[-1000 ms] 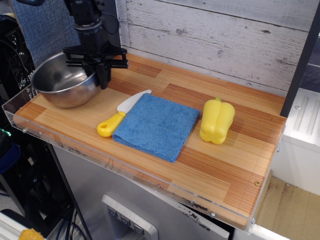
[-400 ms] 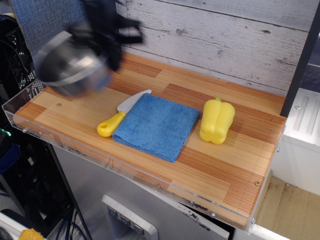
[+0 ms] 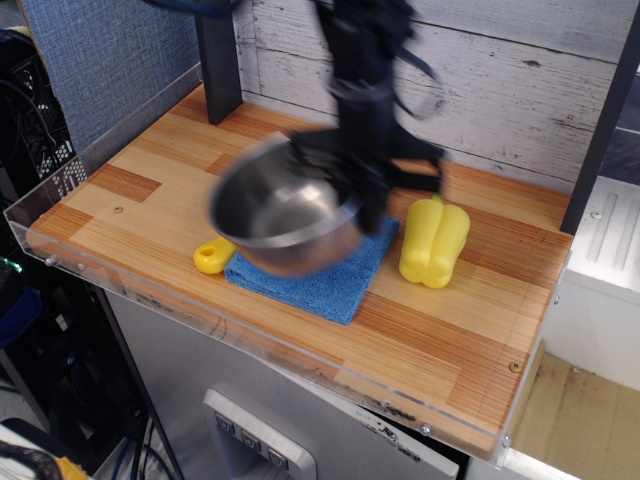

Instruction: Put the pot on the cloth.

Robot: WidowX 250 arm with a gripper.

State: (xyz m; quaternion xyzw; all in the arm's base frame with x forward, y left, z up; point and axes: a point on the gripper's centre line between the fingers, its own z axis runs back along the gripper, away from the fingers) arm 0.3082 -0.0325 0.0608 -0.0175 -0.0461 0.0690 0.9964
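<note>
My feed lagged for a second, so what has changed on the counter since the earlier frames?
The gripper, shut on the pot's rim, lifted it from the back left corner and carried it right; it is now over the cloth. The cloth, pepper and knife have not moved.

A: Lighting even, bright, diffuse. No hard shadows on the desk (image 3: 150,190).

B: Blur?

A: Heavy motion smear on the pot (image 3: 285,210) and the gripper (image 3: 368,190) gripping its rim. Static stuff is sharp: cloth (image 3: 320,275), yellow pepper (image 3: 433,242).

B: Glare?

A: Soft highlights inside the pot, faint sheen on the acrylic front edge. Left edge goes dark.
</note>
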